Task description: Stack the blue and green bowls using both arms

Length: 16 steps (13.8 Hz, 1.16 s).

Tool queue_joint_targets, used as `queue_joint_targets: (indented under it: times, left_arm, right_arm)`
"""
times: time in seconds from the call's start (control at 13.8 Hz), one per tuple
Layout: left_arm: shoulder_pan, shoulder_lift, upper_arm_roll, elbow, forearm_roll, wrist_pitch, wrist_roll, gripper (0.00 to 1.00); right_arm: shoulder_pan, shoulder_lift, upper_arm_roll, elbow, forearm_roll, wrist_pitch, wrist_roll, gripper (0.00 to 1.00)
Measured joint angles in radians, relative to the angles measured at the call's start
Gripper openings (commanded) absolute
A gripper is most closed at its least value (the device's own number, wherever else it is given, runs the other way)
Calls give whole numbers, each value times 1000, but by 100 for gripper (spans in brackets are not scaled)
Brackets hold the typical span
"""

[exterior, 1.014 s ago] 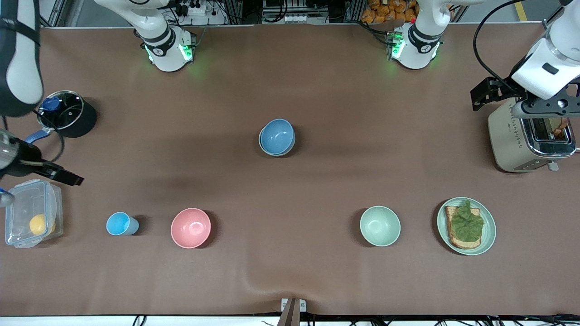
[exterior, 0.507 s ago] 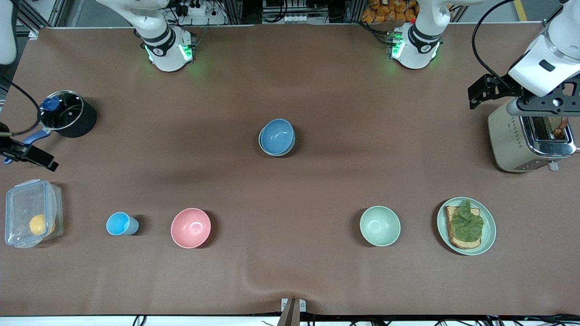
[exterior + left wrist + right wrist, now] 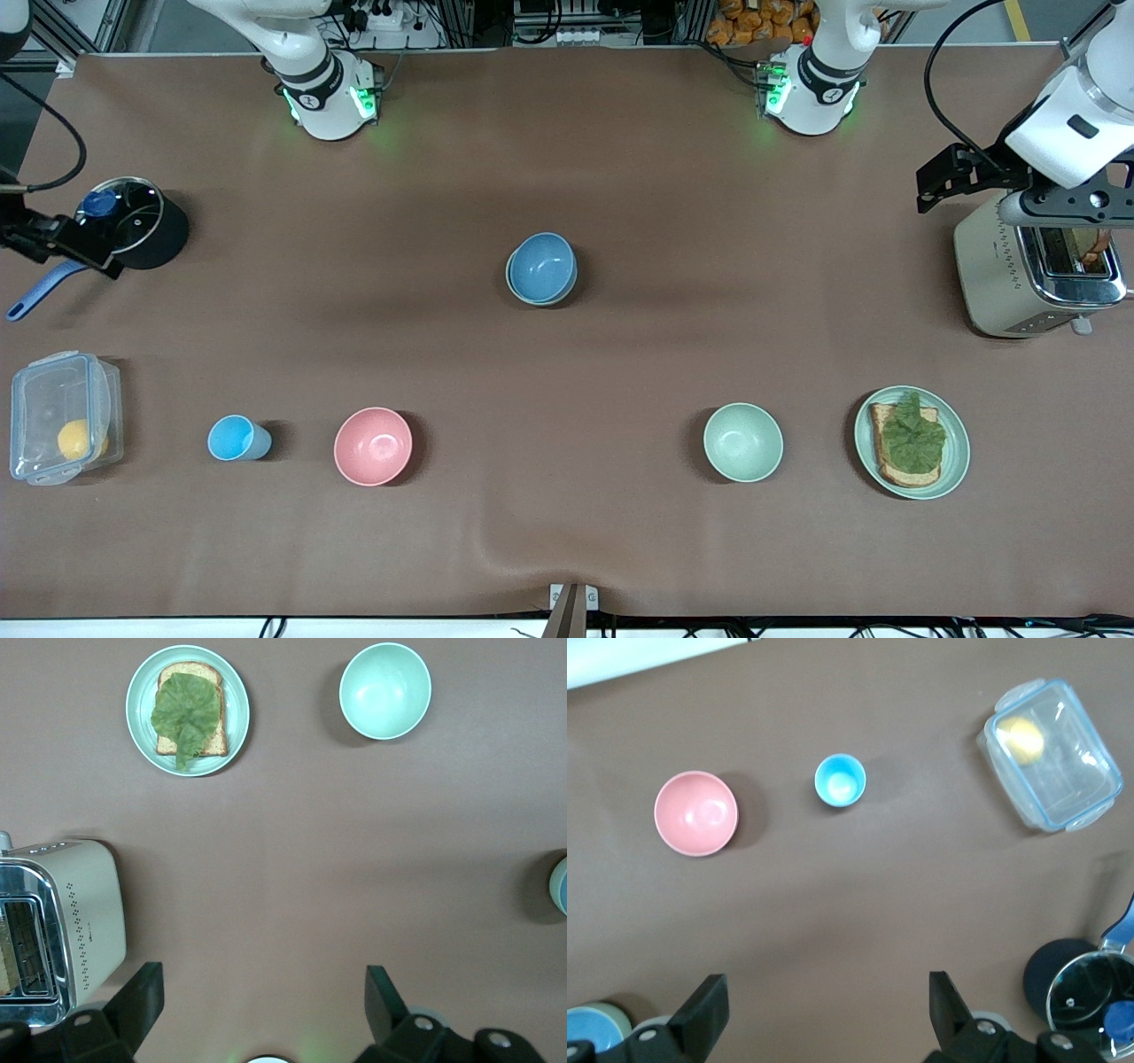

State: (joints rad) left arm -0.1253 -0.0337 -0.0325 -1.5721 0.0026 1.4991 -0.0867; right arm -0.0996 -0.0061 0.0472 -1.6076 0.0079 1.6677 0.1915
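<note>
Blue bowl (image 3: 541, 267) nests in green bowl (image 3: 607, 1011) — green visible in every view; both grippers' fingers open.

Colours on the plain brown tabletop (image 3: 620, 159).

Round matte medium-blue bowl (image 3: 541, 266) sits nested in a sage-green bowl (image 3: 512, 285), only a thin green rim showing. Pale mint-green bowl (image 3: 742, 441), whitish inside. Matte pink bowl (image 3: 373, 446). Small bright-blue cup (image 3: 234, 438). Flat mint plate (image 3: 957, 452) carries tan toast under a dark green leaf. Cream toaster (image 3: 992, 266), dotted side, chrome top. Black pot (image 3: 164, 239), blue knob and handle. Clear plastic box (image 3: 53, 399), yellow fruit inside.
</note>
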Motion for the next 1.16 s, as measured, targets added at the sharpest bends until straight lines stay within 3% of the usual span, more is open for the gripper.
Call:
queue_joint_targets:
  times: [1.16]
  left_arm:
    - [4, 0, -1, 5, -2, 0, 0, 100]
  right_arm:
    - [61, -25, -16, -25, 2, 30, -16, 100]
